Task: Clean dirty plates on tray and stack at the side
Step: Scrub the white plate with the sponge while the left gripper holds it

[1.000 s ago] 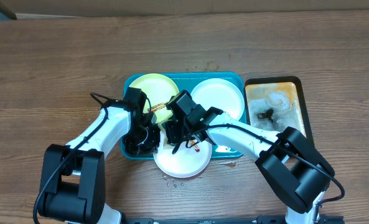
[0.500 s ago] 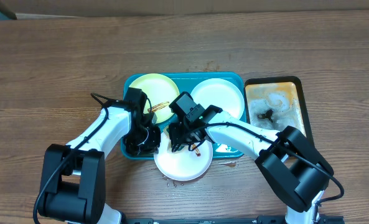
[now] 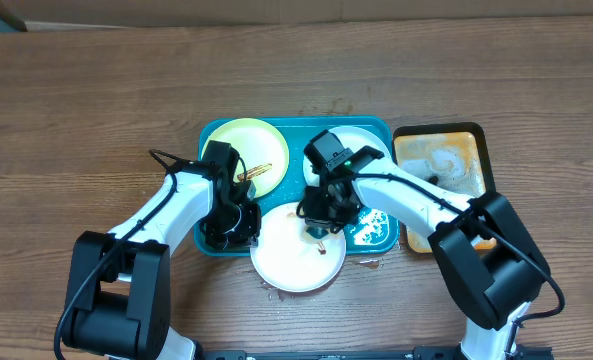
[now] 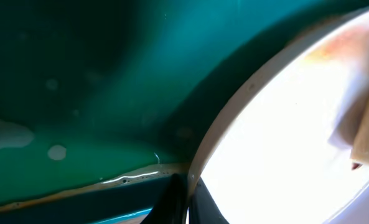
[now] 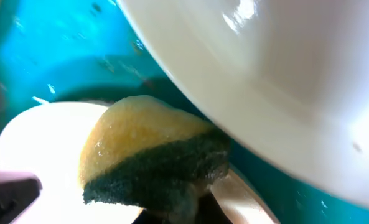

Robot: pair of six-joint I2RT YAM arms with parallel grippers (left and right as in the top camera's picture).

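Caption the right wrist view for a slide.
Yellow-and-green sponge over a white plate, teal tray behind, second plate looming top right.

Soft, even light is falling from above in the overhead view, leaving only faint shadows on the table [image 3: 96,90]. The front plate [image 3: 286,266] is blowing out to flat white in the left wrist view, while the tray [image 4: 78,74] is sinking into shadow at upper left. The right wrist view is blurring throughout: the sponge [image 5: 147,155] is looking soft, and small glare spots are shining on the second white plate [image 5: 284,81].
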